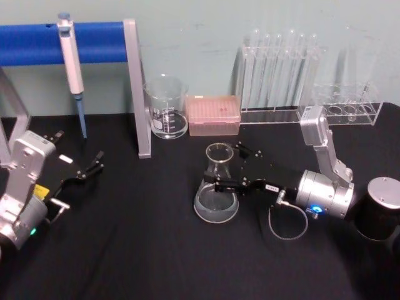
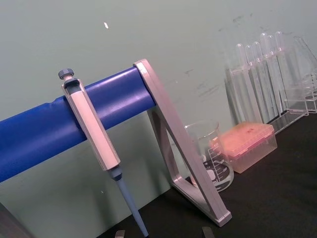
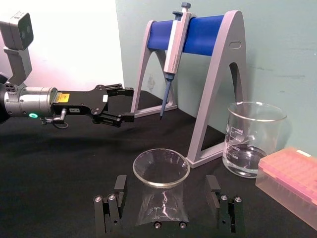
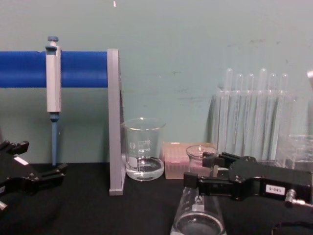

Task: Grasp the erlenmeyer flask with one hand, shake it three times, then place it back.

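Erlenmeyer flask (image 1: 216, 201) within spread right gripper (image 1: 229, 167)

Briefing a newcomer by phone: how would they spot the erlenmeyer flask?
On the black table, look just in front of the pink tip box. The erlenmeyer flask stands there, its neck inside the open right claw. Unlike the straight-sided beaker behind, it widens to a round base.

Colours on the black tablecloth (image 1: 125, 250)
The erlenmeyer flask (image 1: 215, 203) is colourless with a white patch; right gripper (image 1: 228, 167) black, tip box (image 1: 214, 115) pink, stand bar (image 1: 94, 42) blue, wall (image 1: 200, 37) pale green.
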You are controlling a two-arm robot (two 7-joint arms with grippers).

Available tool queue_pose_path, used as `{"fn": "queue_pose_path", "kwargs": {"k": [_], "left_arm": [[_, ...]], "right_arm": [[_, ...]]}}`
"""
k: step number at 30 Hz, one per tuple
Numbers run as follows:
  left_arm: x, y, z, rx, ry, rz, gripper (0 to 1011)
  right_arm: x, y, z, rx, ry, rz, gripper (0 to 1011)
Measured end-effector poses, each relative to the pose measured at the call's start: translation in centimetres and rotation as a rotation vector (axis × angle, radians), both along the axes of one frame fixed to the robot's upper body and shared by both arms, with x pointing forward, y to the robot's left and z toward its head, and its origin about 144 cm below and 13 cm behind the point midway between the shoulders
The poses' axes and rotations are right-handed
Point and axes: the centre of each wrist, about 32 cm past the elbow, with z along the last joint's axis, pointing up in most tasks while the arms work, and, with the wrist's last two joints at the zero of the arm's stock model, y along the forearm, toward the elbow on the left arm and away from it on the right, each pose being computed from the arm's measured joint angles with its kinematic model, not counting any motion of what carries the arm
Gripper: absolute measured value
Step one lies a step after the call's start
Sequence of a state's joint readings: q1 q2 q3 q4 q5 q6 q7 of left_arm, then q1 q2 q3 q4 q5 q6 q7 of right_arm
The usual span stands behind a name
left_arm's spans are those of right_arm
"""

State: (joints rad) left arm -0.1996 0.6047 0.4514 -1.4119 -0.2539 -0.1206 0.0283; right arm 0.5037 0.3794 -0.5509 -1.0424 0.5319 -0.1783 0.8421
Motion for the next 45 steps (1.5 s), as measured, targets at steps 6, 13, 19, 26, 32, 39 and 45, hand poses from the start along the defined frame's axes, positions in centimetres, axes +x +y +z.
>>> {"fn": "queue_pose_path", "kwargs": {"k": [6, 13, 19, 26, 32, 39, 45], "left_arm": [[0.0, 0.0, 0.0, 0.0, 0.0, 0.0, 1001], [0.0, 0.0, 0.0, 0.0, 0.0, 0.0, 1001], [0.0, 0.0, 0.0, 0.0, 0.0, 0.0, 1001], [0.0, 0.0, 0.0, 0.0, 0.0, 0.0, 1001], [0.0, 0.0, 0.0, 0.0, 0.0, 0.0, 1001], [0.0, 0.0, 0.0, 0.0, 0.0, 0.0, 1001], [0.0, 0.0, 0.0, 0.0, 0.0, 0.0, 1001]], "right_arm": [[0.0, 0.0, 0.0, 0.0, 0.0, 0.0, 941], [0.0, 0.0, 0.0, 0.0, -0.001, 0.001, 760], [0.0, 0.0, 0.0, 0.0, -0.001, 0.001, 594], [0.0, 0.0, 0.0, 0.0, -0.001, 0.001, 449], [0.0, 0.0, 0.01, 0.0, -0.001, 0.001, 449], [0.0, 0.0, 0.01, 0.0, -0.001, 0.001, 449], [0.0, 0.01, 0.04, 0.0, 0.0, 0.001, 449]]}}
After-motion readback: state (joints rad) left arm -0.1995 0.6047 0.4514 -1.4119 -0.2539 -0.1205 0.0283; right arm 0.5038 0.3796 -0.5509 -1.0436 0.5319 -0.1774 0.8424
